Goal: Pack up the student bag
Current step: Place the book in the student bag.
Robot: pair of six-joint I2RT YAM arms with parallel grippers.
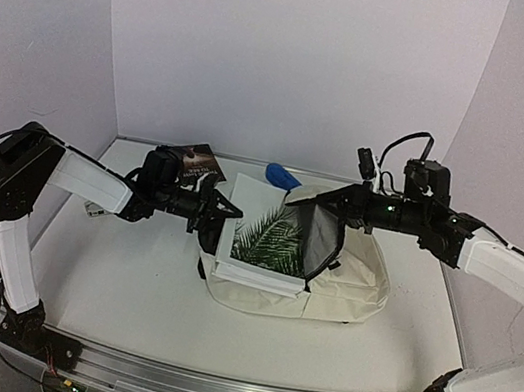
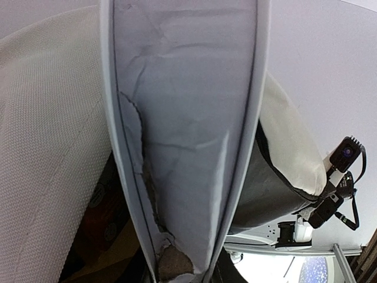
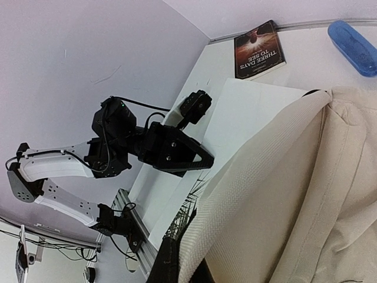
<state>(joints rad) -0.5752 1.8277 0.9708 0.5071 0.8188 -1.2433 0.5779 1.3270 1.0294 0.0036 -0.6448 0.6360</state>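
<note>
- While the bag (image 1: 346,292) lay on its side in the middle of the surface (image 1: 125,284) with its mouth turned leftward, the packing looked begun but far from done.
- One item was going in. A white book (image 1: 265,237) with a palm-leaf cover sat partly in the mouth, its right part under the raised flap and most of its cover showing outside.
- The left fingers (image 1: 224,210) were set narrow on the white book's left edge and held it. The left wrist view showed that edge running straight up from them, with cream fabric on both sides.
- The right fingers (image 1: 317,198) were pinched tight on the bag's upper rim. They held the flap up so that the dark lining faced the book.
- Two things lay outside on the surface behind the bag: a dark book (image 1: 197,159) close to the back wall and a blue case (image 1: 281,175) just beside the bag's rear edge. Whether the case touched the fabric I could not tell.
- Nothing else could be made out inside the bag, because the book and the flap hid the interior.
- By my judgement, what was left was to push the white book fully in, then probably to load the dark book and the blue case, and to close the flap.
</note>
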